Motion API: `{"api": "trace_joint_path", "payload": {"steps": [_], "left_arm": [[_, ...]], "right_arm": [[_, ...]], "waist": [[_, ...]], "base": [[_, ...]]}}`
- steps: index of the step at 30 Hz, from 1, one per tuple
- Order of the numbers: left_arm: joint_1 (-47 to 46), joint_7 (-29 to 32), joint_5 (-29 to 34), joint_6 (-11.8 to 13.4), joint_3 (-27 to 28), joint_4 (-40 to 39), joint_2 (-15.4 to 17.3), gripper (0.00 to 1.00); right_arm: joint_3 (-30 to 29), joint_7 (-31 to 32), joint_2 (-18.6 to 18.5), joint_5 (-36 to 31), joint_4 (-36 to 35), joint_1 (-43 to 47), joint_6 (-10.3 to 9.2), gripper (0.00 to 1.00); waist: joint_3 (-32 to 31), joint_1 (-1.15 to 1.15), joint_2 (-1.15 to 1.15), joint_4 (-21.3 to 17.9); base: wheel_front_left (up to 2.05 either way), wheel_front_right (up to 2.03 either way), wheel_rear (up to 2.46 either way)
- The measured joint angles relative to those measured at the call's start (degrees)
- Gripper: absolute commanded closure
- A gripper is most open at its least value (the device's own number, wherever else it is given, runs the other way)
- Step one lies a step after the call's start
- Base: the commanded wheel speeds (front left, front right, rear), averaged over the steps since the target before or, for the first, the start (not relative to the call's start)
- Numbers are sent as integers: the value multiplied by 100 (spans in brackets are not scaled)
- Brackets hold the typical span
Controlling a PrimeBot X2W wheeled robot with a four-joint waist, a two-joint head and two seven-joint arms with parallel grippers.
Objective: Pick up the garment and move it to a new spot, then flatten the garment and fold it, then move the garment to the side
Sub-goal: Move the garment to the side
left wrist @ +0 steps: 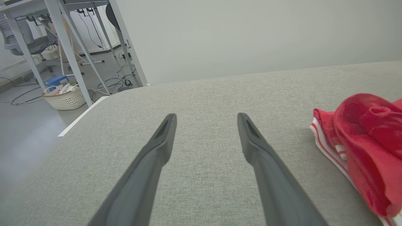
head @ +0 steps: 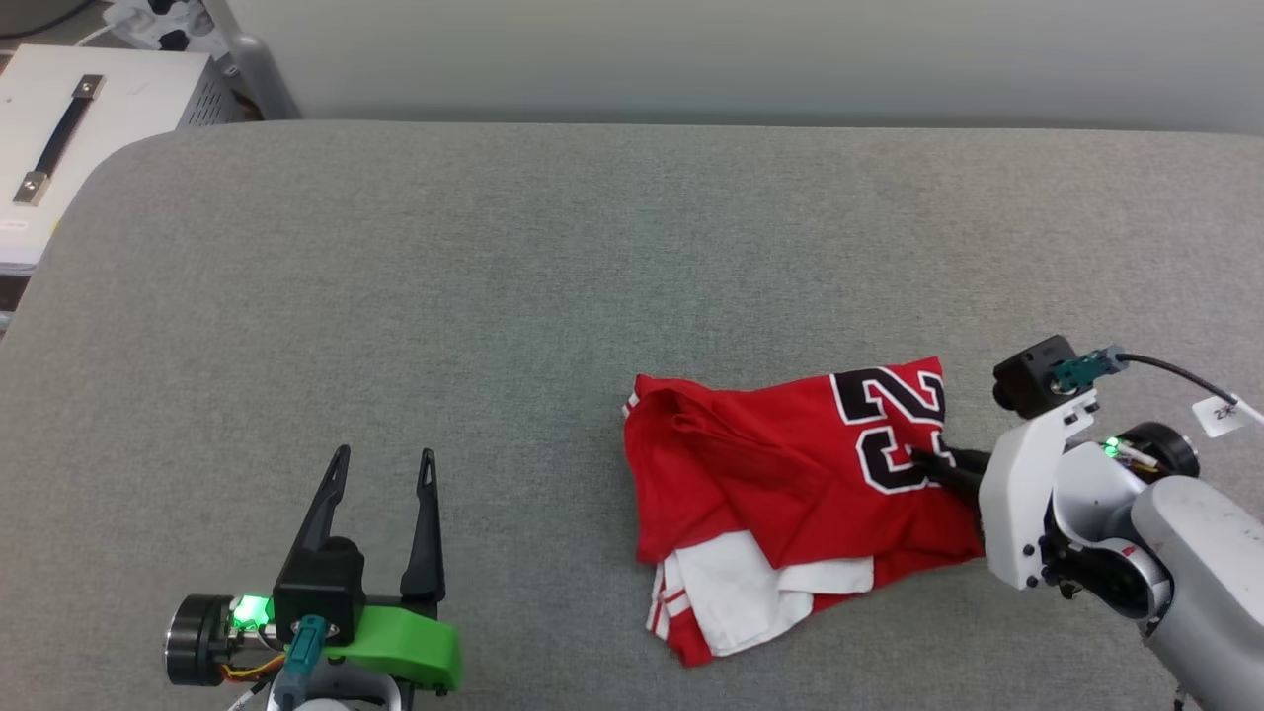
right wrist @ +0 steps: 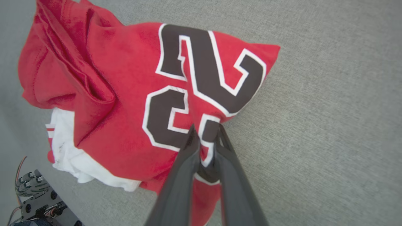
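Observation:
The garment point(head: 780, 494) is a red jersey with black, white-outlined numerals and a white sleeve, lying crumpled on the grey cushioned surface right of centre. My right gripper point(head: 928, 462) reaches in from the right and is shut on the garment's edge at the numerals. In the right wrist view the two dark fingers point(right wrist: 185, 163) pinch a fold of the garment point(right wrist: 125, 94) between them. My left gripper point(head: 383, 464) rests open at the lower left, well apart from the cloth. In the left wrist view that gripper point(left wrist: 205, 121) stands over bare cushion, with the garment point(left wrist: 364, 138) off to its right.
The grey padded surface point(head: 494, 276) stretches wide to the left and back. A white case with a black handle point(head: 69, 128) sits beyond its far left corner. The left wrist view shows table legs point(left wrist: 66, 47), cables and a woven basket point(left wrist: 64, 97) on the floor.

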Motion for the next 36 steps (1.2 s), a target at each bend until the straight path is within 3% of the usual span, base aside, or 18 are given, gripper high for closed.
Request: {"api": "trace_joint_path", "payload": {"steps": [10, 19, 36], "left_arm": [[52, 0, 0, 10, 44, -94, -12, 0], [-44, 0, 11, 10, 75, -198, -10, 0], [-1047, -1, 57, -29, 60, -725, 136, 0]], "right_arm": [[-227, -149, -783, -300, -296, -465, 0, 100], [-601, -168, -1085, -625, -432, -769, 0, 100], [-2158, -267, -2038, -1136, 740, -1257, 1, 100]], "waist": [[-25, 0, 0, -618], [201, 0, 0, -1119], [1637, 1, 0, -1126]], "base": [[0, 0, 0], [0, 0, 0], [0, 0, 0]]}}
